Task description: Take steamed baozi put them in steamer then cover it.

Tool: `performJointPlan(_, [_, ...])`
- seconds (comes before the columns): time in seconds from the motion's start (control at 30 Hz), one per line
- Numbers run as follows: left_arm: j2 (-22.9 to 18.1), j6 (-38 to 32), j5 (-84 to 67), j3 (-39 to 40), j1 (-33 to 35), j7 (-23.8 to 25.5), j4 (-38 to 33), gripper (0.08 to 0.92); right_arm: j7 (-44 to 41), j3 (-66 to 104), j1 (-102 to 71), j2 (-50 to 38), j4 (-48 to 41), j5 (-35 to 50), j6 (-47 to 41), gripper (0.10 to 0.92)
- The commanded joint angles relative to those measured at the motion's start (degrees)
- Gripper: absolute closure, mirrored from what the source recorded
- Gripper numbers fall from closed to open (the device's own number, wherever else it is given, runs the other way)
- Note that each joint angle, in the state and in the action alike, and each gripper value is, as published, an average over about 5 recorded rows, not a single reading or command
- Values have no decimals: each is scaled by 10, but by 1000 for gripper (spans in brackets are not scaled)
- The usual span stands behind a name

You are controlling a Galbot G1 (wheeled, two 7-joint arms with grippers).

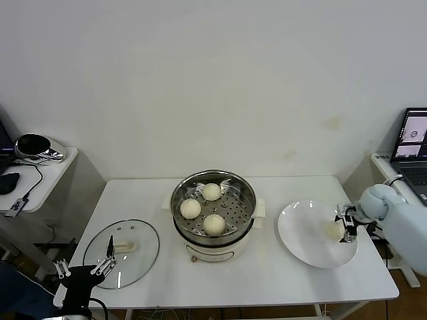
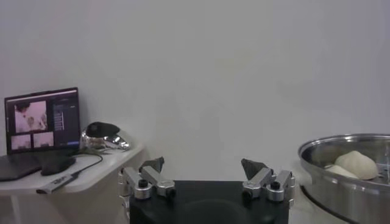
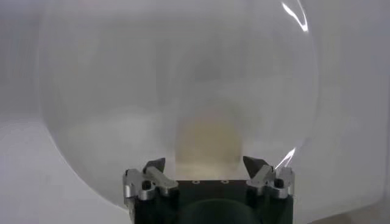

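Three cream-white baozi (image 1: 211,192) lie in the shiny steel steamer (image 1: 248,193) at the table's middle. The steamer (image 2: 341,182) also shows in the left wrist view, with a baozi (image 2: 356,163) inside. One more baozi (image 1: 333,230) sits on the white plate (image 1: 300,233) at the right. My right gripper (image 1: 347,230) is low over that plate. In the right wrist view this baozi (image 3: 207,143) lies between the spread fingers of the right gripper (image 3: 205,164), untouched. The glass cover (image 1: 140,257) lies flat at the front left. My left gripper (image 1: 83,268) hangs open beside it, empty (image 2: 204,165).
A side table (image 1: 47,177) at the left holds a shiny dark device (image 1: 37,147) and cables. A laptop (image 1: 413,143) stands on a stand at the far right. The plate (image 3: 122,91) reaches close to the table's right front edge.
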Motion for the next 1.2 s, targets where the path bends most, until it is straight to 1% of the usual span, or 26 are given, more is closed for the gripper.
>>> performJointPlan(0.03, [0,-1,0,0,1,-1,-2,177,0,7,-4,15,-13,-12,-1,324])
performJointPlan(0.3, [0,-2,-1,0,3,-1,-5,177,-5,-3,16,-11,16,4,-4,399])
performJointPlan(0.43, [0,-2,-1,2,2,-2,-5,177,-11,-30,48,-47,60,38,-14,438])
performJointPlan(0.53, [0,-2,-1,2,1,-1,-6,177,-15,-76,99,-79,94,73,-22,453])
performJointPlan(0.73, [4,-1,-1,4,-1,-1,-7,177,-22,-181,236,-129,169,168,-57,472])
performJointPlan(0.9, [6,1,0,11,-6,0,-5,177,-12,-335,412,-139,265,283,-109,470])
performJointPlan(1.03, [6,4,1,20,-13,1,-3,177,6,-453,551,-113,324,365,-151,462])
performJointPlan(1.2, [6,5,2,27,-19,1,1,177,34,-527,642,-37,356,459,-204,456])
